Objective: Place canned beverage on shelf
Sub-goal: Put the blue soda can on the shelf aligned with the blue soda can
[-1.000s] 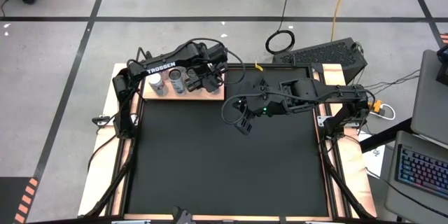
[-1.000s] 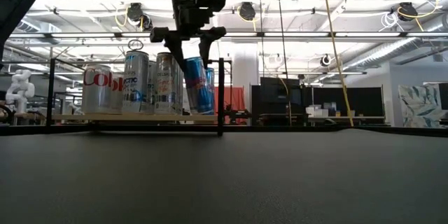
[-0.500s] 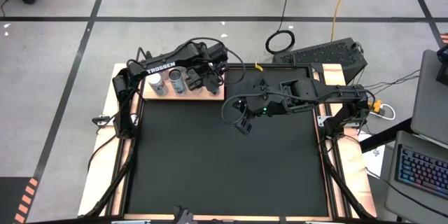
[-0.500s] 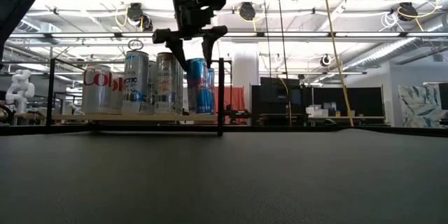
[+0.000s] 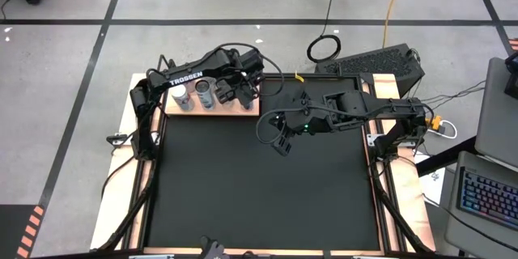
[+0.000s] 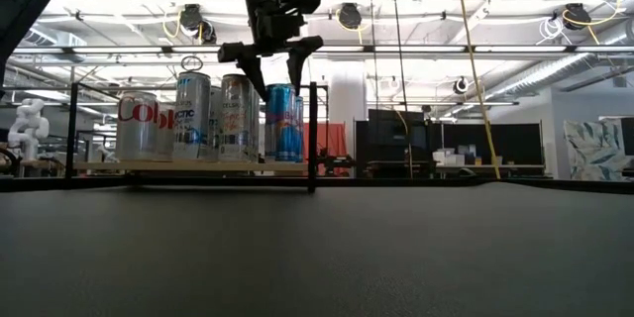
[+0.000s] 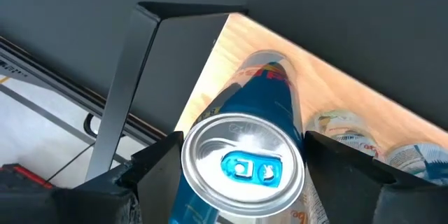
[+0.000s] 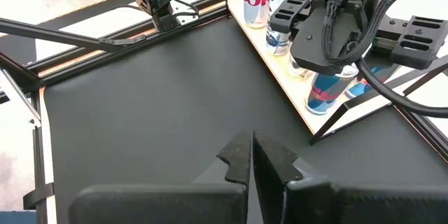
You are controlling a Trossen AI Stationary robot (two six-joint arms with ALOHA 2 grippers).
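- The blue-and-silver can (image 6: 280,122) stands upright on the shelf (image 6: 188,167), at the end of a row beside three other cans (image 6: 178,116); the placing itself looks done
- The left gripper (image 6: 269,64) hangs over the can's top with its jaws spread to either side of the lid; the left wrist view shows slim gaps between fingers (image 7: 155,164) and can, so it appears released (not gripping)
- What seems left: lift the left arm clear without nudging the row
- The right gripper (image 8: 252,157) waits over the black mat (image 5: 259,186), fingers pressed together on nothing
- The shelf is a flat light-wood board with visible grain and thin black corner rods (image 6: 312,137); the can is a slim, glossy metal cylinder with a blue pull tab (image 7: 243,167); the mat is matte and dark
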